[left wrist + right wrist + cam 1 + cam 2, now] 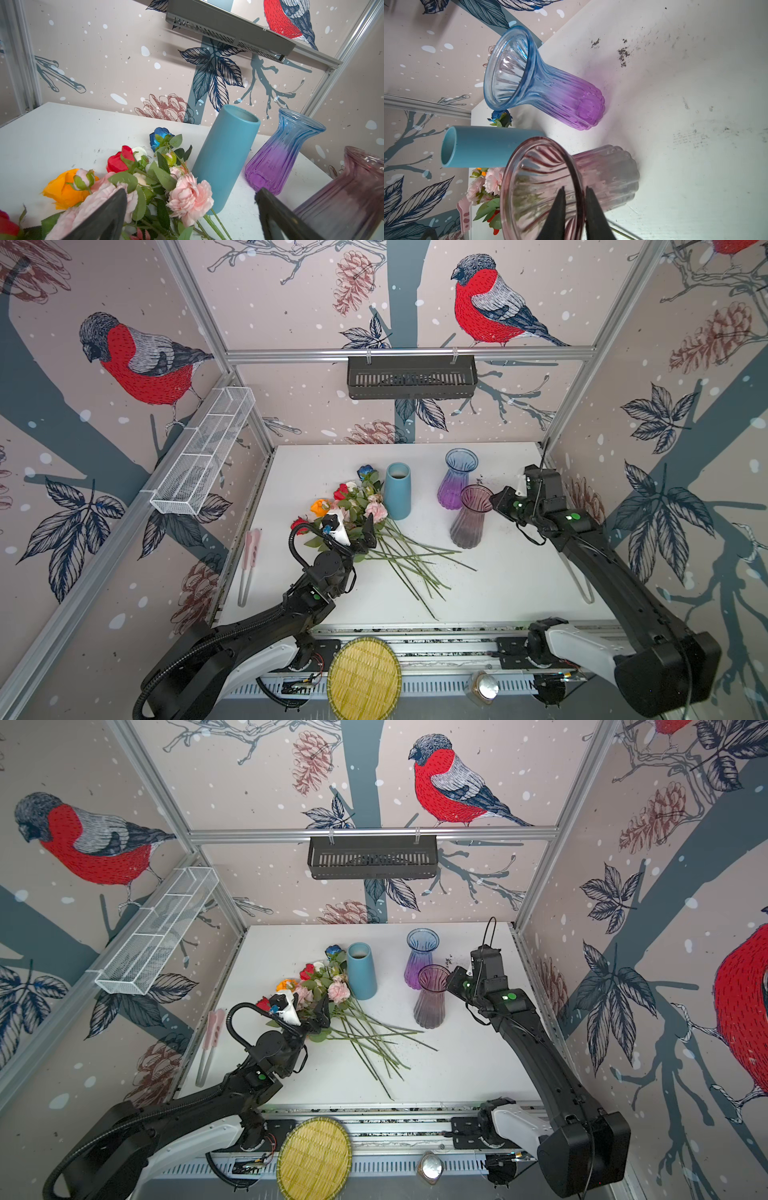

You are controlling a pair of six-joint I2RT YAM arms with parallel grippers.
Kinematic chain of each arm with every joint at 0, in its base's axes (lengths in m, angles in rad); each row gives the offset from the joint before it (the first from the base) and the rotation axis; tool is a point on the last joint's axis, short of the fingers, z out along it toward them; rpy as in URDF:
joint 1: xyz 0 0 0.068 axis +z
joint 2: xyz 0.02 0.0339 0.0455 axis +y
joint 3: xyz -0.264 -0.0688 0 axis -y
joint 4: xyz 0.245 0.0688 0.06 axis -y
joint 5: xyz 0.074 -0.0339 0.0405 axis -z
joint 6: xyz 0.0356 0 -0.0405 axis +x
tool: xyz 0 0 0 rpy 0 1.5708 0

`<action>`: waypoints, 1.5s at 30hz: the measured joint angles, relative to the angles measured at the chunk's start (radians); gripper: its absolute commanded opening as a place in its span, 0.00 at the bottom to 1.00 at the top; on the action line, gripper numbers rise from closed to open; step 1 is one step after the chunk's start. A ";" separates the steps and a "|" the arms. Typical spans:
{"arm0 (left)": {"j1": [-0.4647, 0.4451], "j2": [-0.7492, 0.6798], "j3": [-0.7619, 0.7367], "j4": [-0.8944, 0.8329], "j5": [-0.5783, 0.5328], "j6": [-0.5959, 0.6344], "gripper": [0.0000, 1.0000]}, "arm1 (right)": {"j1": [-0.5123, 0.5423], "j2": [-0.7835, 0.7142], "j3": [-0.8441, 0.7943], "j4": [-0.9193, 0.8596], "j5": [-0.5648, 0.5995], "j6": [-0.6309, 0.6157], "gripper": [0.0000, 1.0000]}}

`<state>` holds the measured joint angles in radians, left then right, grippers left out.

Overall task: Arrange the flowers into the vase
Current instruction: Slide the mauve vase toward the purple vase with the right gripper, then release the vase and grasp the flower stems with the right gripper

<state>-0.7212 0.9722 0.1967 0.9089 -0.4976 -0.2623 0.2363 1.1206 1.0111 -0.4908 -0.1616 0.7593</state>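
Observation:
The flowers (357, 506) (324, 986) lie in a heap on the white table, blooms toward the back left, green stems (407, 560) fanned toward the front. My left gripper (353, 533) (191, 191) hovers wide open over the blooms, holding nothing. Three empty vases stand upright: a teal cylinder (397, 491) (224, 160), a blue-to-purple glass vase (457, 481) (550, 89) and a smoky pink glass vase (469, 518) (608, 170). My right gripper (494, 499) (575, 188) straddles the pink vase's rim, one finger inside and one outside, slightly parted.
Pink tongs (249, 564) lie at the table's left edge and metal tongs (579, 580) at its right edge. A round bamboo tray (363, 676) sits on the front rail. A white mesh basket (203, 452) and a black basket (411, 377) hang on the walls.

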 measured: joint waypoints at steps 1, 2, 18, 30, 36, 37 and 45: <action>0.000 0.001 0.000 0.000 0.000 0.000 0.96 | 0.000 -0.001 0.000 0.000 0.000 0.000 0.23; 0.000 0.002 0.000 0.000 0.000 -0.001 0.96 | 0.000 -0.002 0.000 0.001 0.001 0.000 0.25; 0.000 -0.057 -0.044 0.029 0.026 0.000 0.96 | 0.533 0.108 0.384 -0.045 0.463 -0.254 0.45; 0.000 -0.083 -0.063 0.051 -0.004 0.006 0.96 | 0.748 0.666 0.436 -0.079 0.275 -0.591 0.43; 0.000 -0.081 -0.058 0.049 -0.003 0.007 0.96 | 0.740 0.787 0.439 -0.085 0.242 -0.636 0.37; 0.000 -0.081 -0.058 0.048 -0.003 0.007 0.96 | 0.736 0.798 0.439 -0.084 0.243 -0.639 0.36; 0.000 -0.076 -0.050 0.045 -0.003 0.006 0.97 | 0.718 0.835 0.439 -0.083 0.266 -0.656 0.28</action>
<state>-0.7212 0.8959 0.1463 0.9535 -0.5003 -0.2562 0.9543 1.9556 1.4498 -0.5739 0.1040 0.1036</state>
